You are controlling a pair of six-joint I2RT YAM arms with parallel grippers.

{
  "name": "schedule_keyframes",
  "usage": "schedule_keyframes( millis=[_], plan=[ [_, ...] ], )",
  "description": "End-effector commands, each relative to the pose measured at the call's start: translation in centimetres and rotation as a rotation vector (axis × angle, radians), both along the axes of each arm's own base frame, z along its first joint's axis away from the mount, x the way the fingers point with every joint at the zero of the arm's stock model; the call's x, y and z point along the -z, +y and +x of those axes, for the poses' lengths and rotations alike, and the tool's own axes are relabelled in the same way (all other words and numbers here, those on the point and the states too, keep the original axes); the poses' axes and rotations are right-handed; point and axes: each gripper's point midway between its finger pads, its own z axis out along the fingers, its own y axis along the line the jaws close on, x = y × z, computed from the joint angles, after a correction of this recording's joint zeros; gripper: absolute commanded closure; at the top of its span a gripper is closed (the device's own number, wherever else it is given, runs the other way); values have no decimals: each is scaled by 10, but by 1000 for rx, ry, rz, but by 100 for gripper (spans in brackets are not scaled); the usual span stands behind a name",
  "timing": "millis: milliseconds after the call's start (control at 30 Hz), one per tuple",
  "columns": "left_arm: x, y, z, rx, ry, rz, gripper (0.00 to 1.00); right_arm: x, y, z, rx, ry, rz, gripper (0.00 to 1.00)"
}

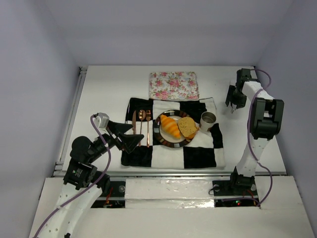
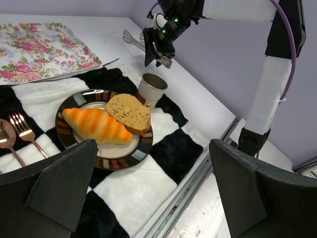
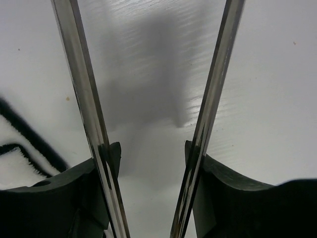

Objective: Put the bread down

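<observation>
The croissant slants across the plate with the toasted slice touching its right side, near and to the right of the wide-open left gripper, while the right gripper, holding half-spread metal tongs, hangs well beyond the cup.

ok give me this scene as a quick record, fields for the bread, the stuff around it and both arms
bread: croissant and toast slice, side by side on the plate
plate: on the checkered cloth
cup: just right of the plate
cutlery: left of the plate, on the cloth
napkin: floral, beyond the cloth
left fingers: open, empty, near the cutlery handles
right fingers: holding tongs, off to the far right
</observation>
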Motion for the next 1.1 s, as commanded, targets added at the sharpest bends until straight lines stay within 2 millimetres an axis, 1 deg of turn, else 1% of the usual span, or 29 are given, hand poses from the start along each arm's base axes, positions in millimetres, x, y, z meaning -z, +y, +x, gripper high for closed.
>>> schedule_keyframes(
  millis=[0, 167, 233, 367, 467, 500, 600, 633, 700, 733, 767, 800, 833, 867, 900, 933, 967, 1000, 1033, 1067],
  plan=[
    [-8, 0, 1, 2, -42, -5, 4, -11, -9, 18, -4, -48, -47, 38],
    [-7, 1, 3, -7, -36, -1, 4, -8, -10, 21, 16, -53, -49, 36],
    [-7, 1, 3, -10, -35, -1, 4, -13, -9, 26, 19, -88, -40, 32],
    [-6, 1, 5, -14, -29, 1, 4, -19, -7, 29, 25, -110, -30, 27],
    [-5, 1, 6, -19, -24, 2, 4, -33, -3, 34, 36, -150, -7, 20],
    [-5, 1, 6, -19, -23, 3, 4, -42, -2, 36, 43, -173, -2, 17],
    [-5, 1, 6, -20, -21, 3, 4, -60, -1, 40, 59, -216, 9, 13],
    [-4, 2, 6, -22, -20, 4, 4, -76, 0, 42, 78, -259, 20, 13],
    [-4, 2, 7, -28, -20, 5, 4, -98, 2, 44, 107, -319, 36, 13],
    [-5, 3, 7, -31, -22, 5, 4, -114, 5, 48, 137, -376, 60, 13],
    [-5, 4, 8, -39, -21, 4, 4, -141, 11, 40, 137, -447, 89, 13],
    [-6, 4, 7, -42, -26, 3, 4, -161, 21, 43, 152, -531, 130, 17],
    [-7, 5, 8, -50, -26, 1, 4, -178, 31, 37, 148, -586, 168, 20],
    [-7, 7, 9, -63, -26, -1, 4, -200, 48, 14, 116, -653, 242, 26],
    [-8, 8, 9, -72, -28, -5, 4, -213, 58, 2, 101, -700, 297, 60],
    [-8, 9, 10, -81, -24, -5, 3, -236, 74, -4, 88, -796, 379, 83],
    [-10, 12, 12, -100, -26, -8, 3, -279, 96, -36, 1, -910, 471, 100],
    [-10, 13, 13, -107, -26, -8, 3, -259, 108, -55, -11, -891, 532, 100],
    [-10, 14, 14, -115, -26, -7, 2, -276, 119, -68, -39, -961, 605, 100],
    [-13, 17, 17, -140, -33, -9, 2, -284, 138, -87, -114, -978, 679, 100]
  ],
)
